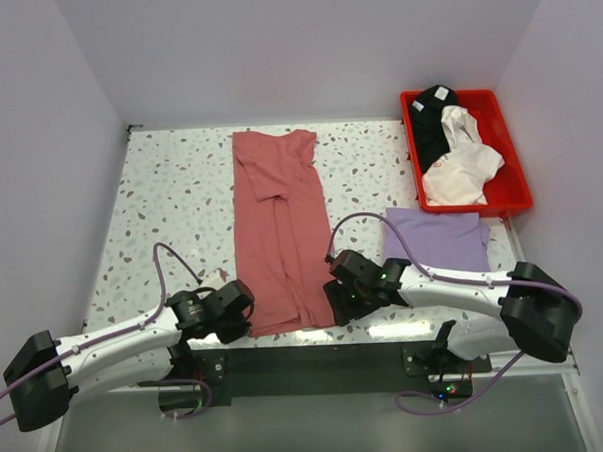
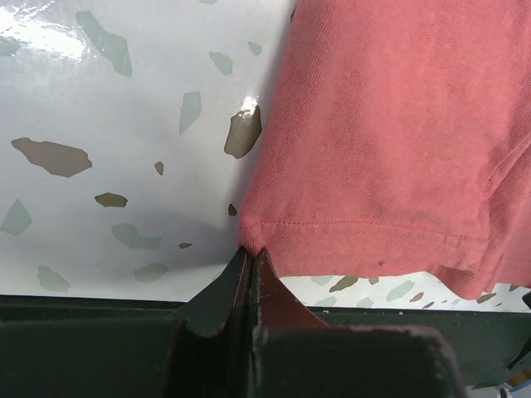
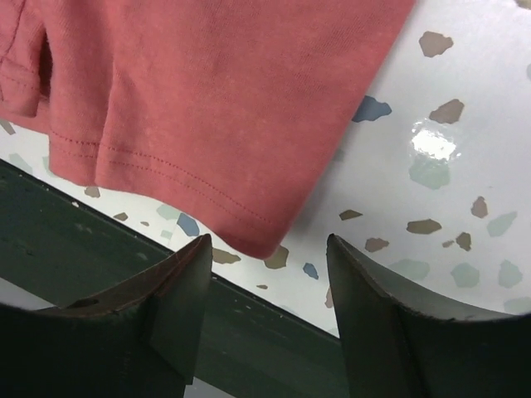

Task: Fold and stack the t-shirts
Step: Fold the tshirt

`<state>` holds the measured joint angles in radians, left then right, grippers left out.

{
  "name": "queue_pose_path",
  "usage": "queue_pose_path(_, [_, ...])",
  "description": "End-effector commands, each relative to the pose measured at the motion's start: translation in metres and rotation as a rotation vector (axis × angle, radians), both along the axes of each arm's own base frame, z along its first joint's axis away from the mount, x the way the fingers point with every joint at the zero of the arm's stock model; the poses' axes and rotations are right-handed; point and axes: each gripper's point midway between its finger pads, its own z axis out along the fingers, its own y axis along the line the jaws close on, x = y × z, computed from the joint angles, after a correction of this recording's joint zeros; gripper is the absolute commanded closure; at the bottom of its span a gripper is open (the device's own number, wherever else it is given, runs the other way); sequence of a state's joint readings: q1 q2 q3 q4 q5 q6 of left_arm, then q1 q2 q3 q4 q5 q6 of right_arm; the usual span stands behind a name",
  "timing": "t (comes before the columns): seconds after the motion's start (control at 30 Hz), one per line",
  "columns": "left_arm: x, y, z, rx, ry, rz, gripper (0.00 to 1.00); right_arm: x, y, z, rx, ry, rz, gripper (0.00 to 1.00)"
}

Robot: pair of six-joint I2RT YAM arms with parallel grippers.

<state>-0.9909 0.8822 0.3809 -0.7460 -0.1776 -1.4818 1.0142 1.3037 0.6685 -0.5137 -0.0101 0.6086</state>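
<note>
While stretched lengthwise away from the arms, hem nearest them — dusty red t-shirt (image 1: pixel 277 227) | left gripper (image 2: pixel 250 259): clenched on near-left hem corner | right gripper (image 3: pixel 267 249): jaws apart, near-right corner just ahead, not gripped

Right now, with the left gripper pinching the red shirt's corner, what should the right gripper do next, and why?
Probably close the right gripper on the other near corner of the red shirt. Its fingers stand apart with that hem corner between them, unpinched, while the left gripper is shut on its corner. Both corners likely need holding before folding.
</note>
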Motion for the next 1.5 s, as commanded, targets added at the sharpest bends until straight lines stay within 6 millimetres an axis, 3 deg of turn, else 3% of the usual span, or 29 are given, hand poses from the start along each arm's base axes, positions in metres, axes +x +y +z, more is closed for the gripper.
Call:
queue_pose_path(0.0, [-0.013,0.014,-0.011,0.054,0.051,-0.018,1.0,0.003,0.013,-0.006,0.044,0.002,-0.022,0.42])
queue_pose_path(0.13, [-0.013,0.012,-0.009,0.047,0.049,-0.023,1.0,-0.002,0.015,-0.012,0.048,0.034,-0.017,0.61])
queue_pose_path(0.17, [-0.014,0.012,-0.009,0.046,0.051,-0.024,1.0,-0.003,0.017,-0.012,0.058,0.044,-0.013,0.74])
queue_pose_path(0.33, [-0.015,0.009,-0.001,0.037,0.057,-0.05,1.0,-0.013,0.021,0.001,0.119,0.066,-0.001,1.0])
queue_pose_path(0.43, [-0.011,0.005,0.012,0.017,0.026,-0.074,1.0,-0.012,0.025,0.015,0.159,0.043,0.015,1.0])
queue_pose_path(0.57, [0.01,-0.011,0.039,-0.035,-0.089,-0.102,1.0,0.002,0.032,0.039,0.195,-0.035,0.027,1.0])
queue_pose_path(0.67, [0.025,-0.015,0.052,-0.027,-0.158,-0.097,1.0,0.023,0.035,0.051,0.177,-0.106,0.011,1.0])
queue_pose_path(0.83, [0.065,-0.021,0.089,0.002,-0.324,-0.047,1.0,0.071,0.045,0.081,0.204,-0.201,-0.032,1.0])
queue_pose_path(0.93, [0.094,-0.027,0.108,-0.014,-0.384,-0.048,1.0,0.105,0.045,0.097,0.218,-0.247,-0.066,1.0])
queue_pose_path(1.03, [0.135,-0.022,0.124,-0.008,-0.455,-0.029,1.0,0.135,0.048,0.11,0.213,-0.299,-0.077,1.0])
queue_pose_path(1.17, [0.179,-0.018,0.146,0.017,-0.537,0.016,1.0,0.173,0.051,0.112,0.222,-0.306,-0.128,1.0])
queue_pose_path(1.2, [0.191,-0.019,0.146,0.023,-0.542,0.019,1.0,0.183,0.055,0.12,0.238,-0.318,-0.135,1.0])
queue_pose_path(1.27, [0.212,-0.009,0.156,0.043,-0.564,0.059,1.0,0.202,0.05,0.114,0.223,-0.31,-0.166,1.0])
queue_pose_path(1.43, [0.257,0.005,0.155,0.062,-0.567,0.095,1.0,0.239,0.055,0.123,0.233,-0.311,-0.171,1.0])
queue_pose_path(1.47, [0.266,0.01,0.159,0.072,-0.575,0.103,1.0,0.245,0.053,0.112,0.214,-0.294,-0.175,1.0])
